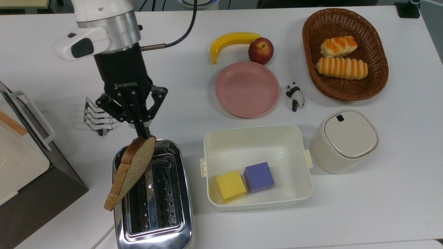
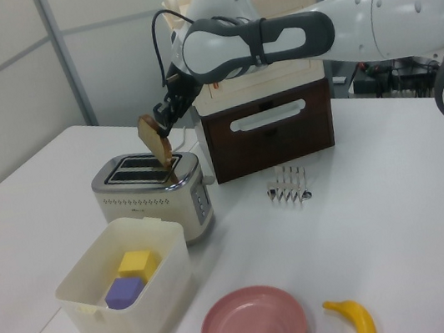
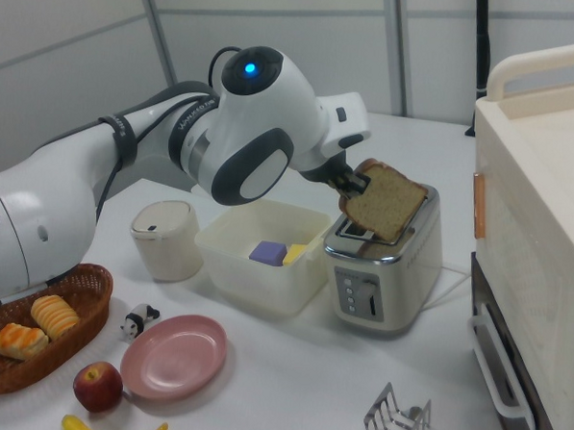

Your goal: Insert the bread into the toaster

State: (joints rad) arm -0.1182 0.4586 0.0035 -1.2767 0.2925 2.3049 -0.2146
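A tan speckled slice of bread [image 1: 131,169] hangs edge-up and tilted above the chrome toaster [image 1: 162,207], over the slot at the top view's left. My gripper [image 1: 141,133] is shut on the slice's upper corner. In the left view the bread [image 2: 155,140] hangs just above the toaster [image 2: 152,196] under the gripper [image 2: 165,125]. From the right view the bread [image 3: 386,201] shows its flat face over the toaster [image 3: 385,273], with the gripper [image 3: 354,183] pinching its corner.
A cream tub [image 1: 258,138] holding a yellow and a purple block stands beside the toaster. A wire toast rack [image 1: 97,117], pink plate [image 1: 246,88], banana, apple, panda figure, lidded canister [image 1: 344,140] and a basket [image 1: 375,79] of striped rolls lie further off. A brown cabinet [image 1: 38,193] flanks the top view's left.
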